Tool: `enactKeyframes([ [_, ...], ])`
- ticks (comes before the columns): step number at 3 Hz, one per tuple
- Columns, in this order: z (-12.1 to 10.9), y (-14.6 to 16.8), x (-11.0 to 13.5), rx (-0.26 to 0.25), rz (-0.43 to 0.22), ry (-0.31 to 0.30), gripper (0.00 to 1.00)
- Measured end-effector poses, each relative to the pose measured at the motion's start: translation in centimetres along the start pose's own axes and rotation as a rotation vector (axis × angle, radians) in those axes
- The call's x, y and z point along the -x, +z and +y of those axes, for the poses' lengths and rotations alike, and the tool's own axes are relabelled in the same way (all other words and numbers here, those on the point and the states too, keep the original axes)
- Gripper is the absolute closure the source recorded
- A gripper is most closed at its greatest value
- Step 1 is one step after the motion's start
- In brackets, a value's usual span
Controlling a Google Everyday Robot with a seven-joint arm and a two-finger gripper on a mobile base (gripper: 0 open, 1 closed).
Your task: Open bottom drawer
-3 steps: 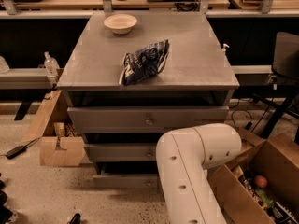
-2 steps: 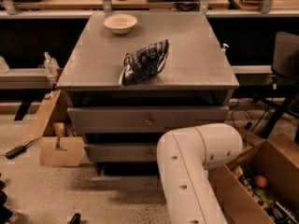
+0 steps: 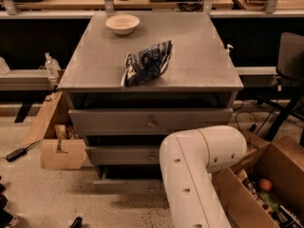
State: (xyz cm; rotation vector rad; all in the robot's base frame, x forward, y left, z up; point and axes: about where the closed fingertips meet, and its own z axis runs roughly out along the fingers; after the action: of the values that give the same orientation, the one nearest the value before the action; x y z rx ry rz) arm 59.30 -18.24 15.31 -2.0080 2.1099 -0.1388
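— What's on the grey cabinet top (image 3: 199,65)?
— A white bowl (image 3: 122,23) at the far left and a dark blue bag (image 3: 146,63) near the middle; its print can't be read. A cardboard box (image 3: 59,153) sits on the speckled floor (image 3: 42,194) at left.
— And the bottom drawer (image 3: 126,185)?
— Lowest front, near the floor, partly behind the white arm (image 3: 194,175). The gripper is hidden behind that arm; open or closed, I cannot tell

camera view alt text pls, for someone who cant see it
A white robot arm rises in the foreground in front of a grey three-drawer cabinet, covering the right end of the slim bottom drawer; the gripper is not visible. A blue chip bag and a pale bowl sit on top.
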Motion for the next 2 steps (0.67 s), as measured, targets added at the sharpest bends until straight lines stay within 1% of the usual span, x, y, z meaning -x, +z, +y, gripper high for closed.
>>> enactKeyframes([
  [2,0.00,-0.03,0.00,0.000,0.000,0.000,1.00],
])
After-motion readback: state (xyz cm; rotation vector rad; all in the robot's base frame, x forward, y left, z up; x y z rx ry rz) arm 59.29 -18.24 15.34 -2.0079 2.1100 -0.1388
